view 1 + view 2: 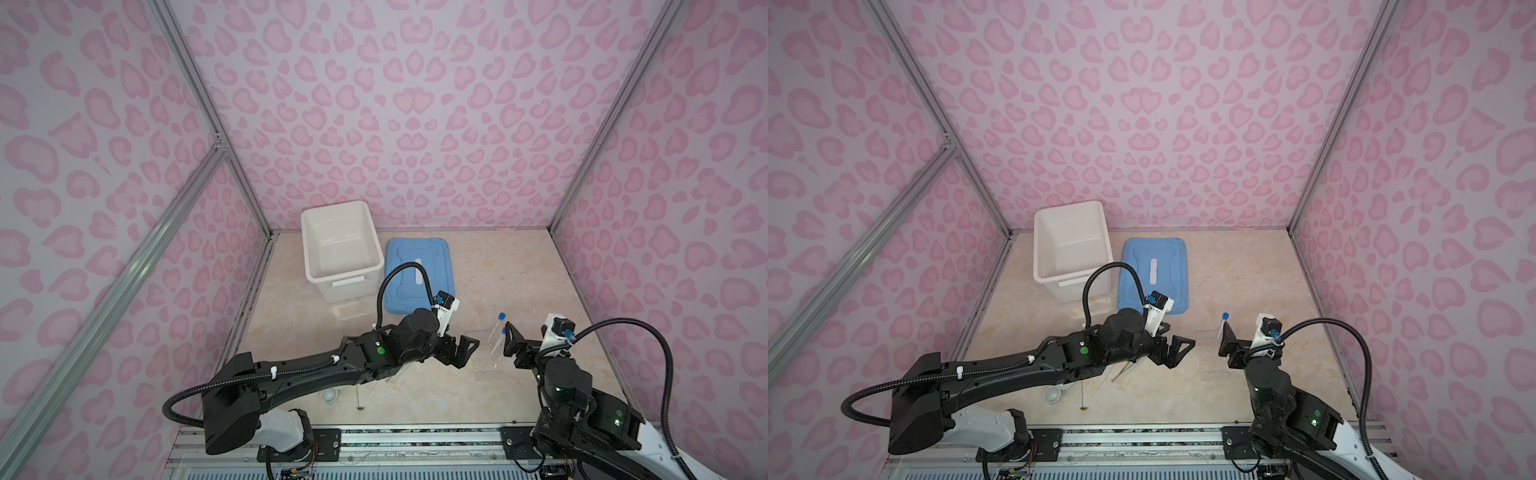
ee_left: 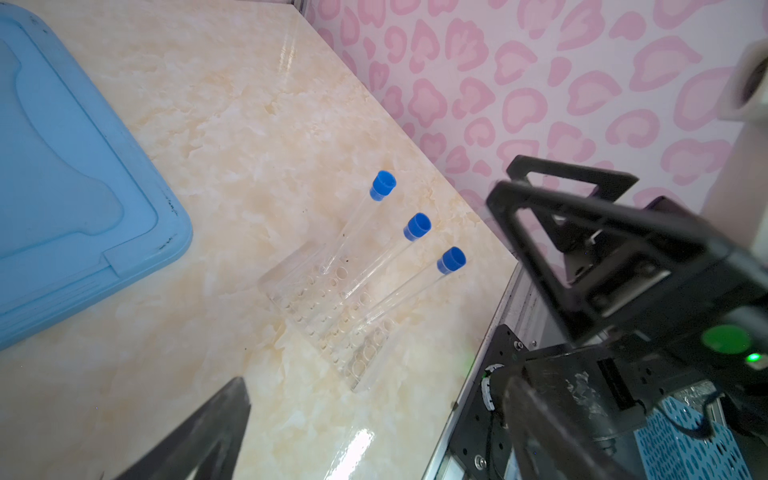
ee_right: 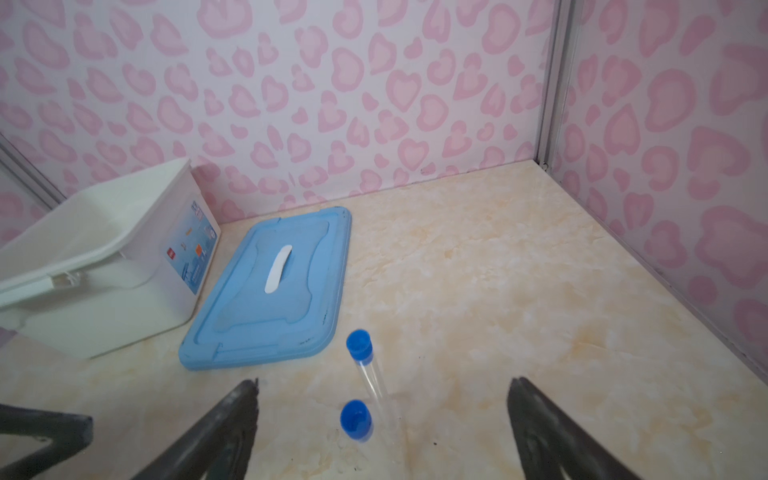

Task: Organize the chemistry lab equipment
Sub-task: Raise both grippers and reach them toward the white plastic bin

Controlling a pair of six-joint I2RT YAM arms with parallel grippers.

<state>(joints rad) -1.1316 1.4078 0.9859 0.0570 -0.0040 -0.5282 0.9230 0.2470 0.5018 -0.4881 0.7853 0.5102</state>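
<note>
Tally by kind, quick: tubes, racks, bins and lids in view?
Clear tubes with blue caps: 3
Clear plastic rack with rows of holes: 1
White rectangular plastic bin: 1
Blue rectangular plastic lid: 1
Total: 6

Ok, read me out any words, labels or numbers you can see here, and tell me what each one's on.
Sticker on the white storage bin: print and coloured icons, too blurred to read.
Blue lid: no writing visible.
Nothing else carries readable text.
</note>
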